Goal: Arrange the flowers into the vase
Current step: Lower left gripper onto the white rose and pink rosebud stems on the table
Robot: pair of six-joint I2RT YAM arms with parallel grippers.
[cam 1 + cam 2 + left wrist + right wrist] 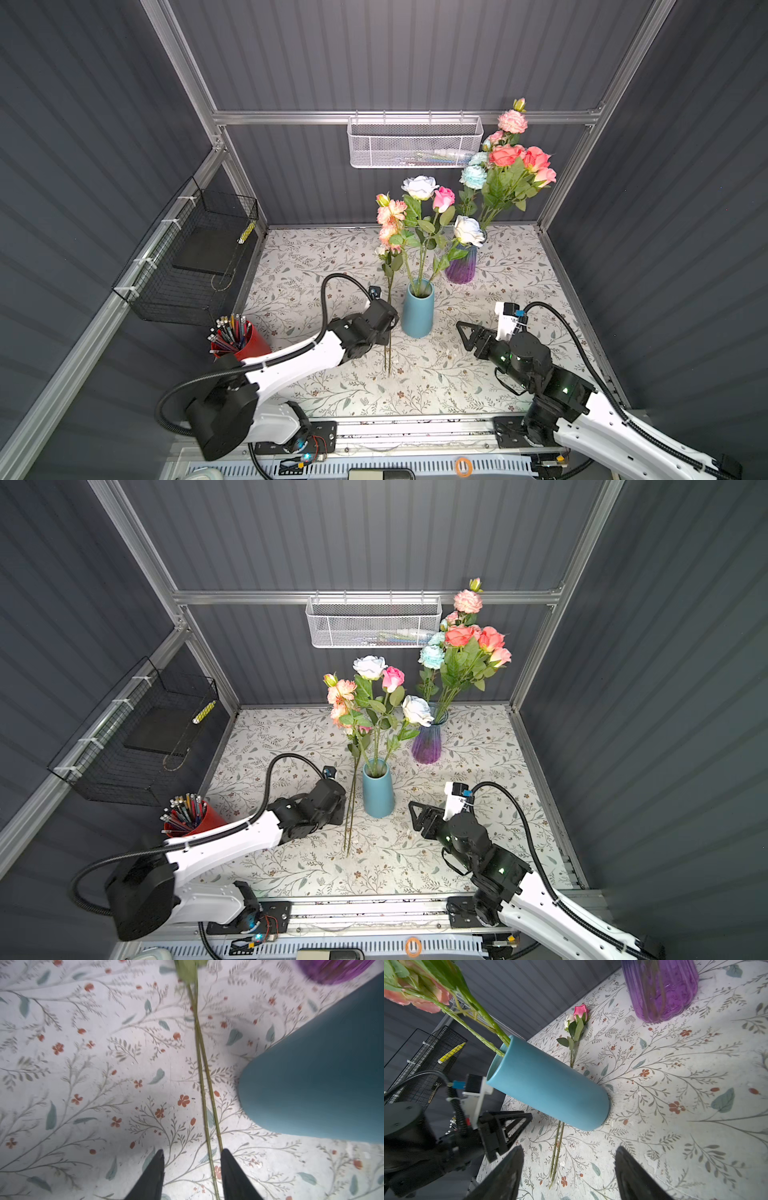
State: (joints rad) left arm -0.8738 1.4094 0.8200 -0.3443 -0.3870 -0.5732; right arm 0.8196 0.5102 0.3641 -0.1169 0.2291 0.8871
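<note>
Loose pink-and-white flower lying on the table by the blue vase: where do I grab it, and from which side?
Take the two bare stems near their cut ends, from straight above, with the jaws across them. They lie flat on the table, the blooms sit at the other end, and the blue vase crowds one side. The left gripper is still above them, open.

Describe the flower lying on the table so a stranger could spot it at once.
Start at the blue vase in the middle of the table. Beside it, at the left gripper, lies the flower. It alone is in no vase: two thin stems lying flat, pink and white buds.
</note>
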